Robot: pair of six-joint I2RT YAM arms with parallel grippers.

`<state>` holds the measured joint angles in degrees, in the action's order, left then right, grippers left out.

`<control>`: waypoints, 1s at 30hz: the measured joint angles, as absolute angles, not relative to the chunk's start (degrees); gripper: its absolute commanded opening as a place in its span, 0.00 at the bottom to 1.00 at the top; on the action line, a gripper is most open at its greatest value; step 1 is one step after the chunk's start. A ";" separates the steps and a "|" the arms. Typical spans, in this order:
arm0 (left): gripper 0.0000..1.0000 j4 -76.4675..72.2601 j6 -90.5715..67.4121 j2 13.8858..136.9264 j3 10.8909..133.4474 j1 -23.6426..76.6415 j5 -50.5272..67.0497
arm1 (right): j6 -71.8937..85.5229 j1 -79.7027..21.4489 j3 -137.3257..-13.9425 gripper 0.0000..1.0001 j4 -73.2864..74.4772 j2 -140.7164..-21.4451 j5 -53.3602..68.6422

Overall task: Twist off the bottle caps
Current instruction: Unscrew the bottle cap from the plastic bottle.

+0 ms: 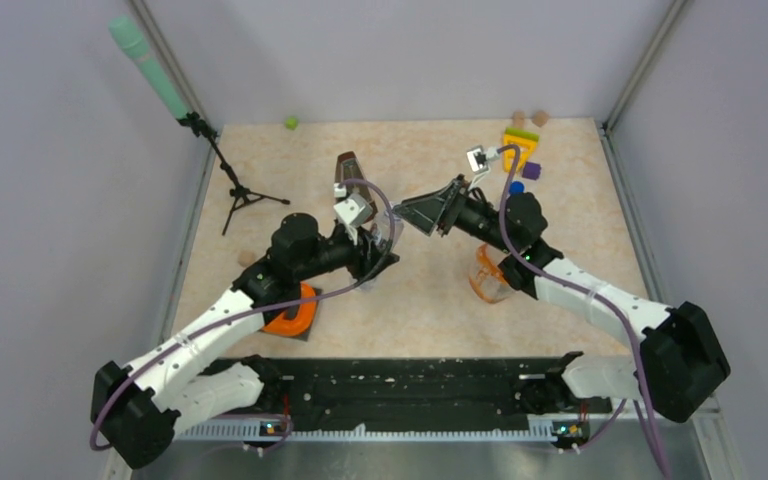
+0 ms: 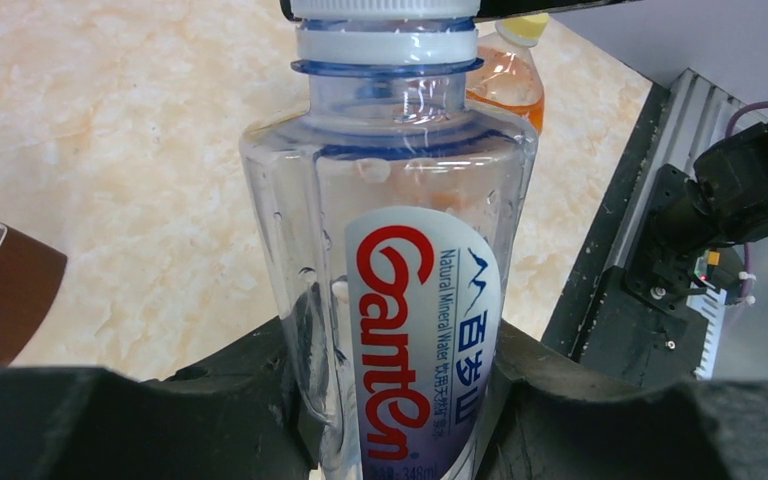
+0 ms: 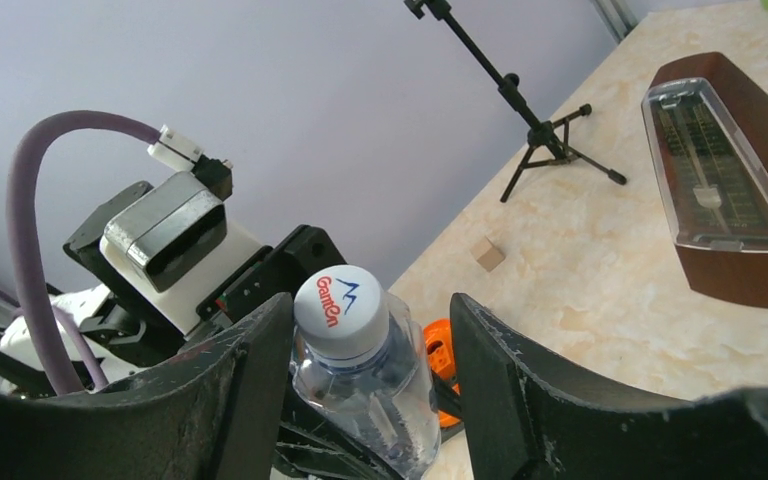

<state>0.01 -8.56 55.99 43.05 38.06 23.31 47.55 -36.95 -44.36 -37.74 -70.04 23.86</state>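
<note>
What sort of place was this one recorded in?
Probably a robot lab test cell: a marble-patterned tabletop boxed in by plain grey walls, a left arm and right arm bolted at its near edge, and unrelated props such as a metronome, a microphone stand and a labelled water bottle.

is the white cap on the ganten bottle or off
On: the white cap sits on the Ganten bottle's neck, between the right gripper's open fingers.

Clear bottle, white label, red lettering; white cap; orange-tinted bottle, yellow cap; beige marbled table.
</note>
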 measured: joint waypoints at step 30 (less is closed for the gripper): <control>0.00 -4.16 -12.99 57.60 43.09 38.39 28.75 | 52.36 -35.55 -44.40 0.00 -50.26 -74.72 33.95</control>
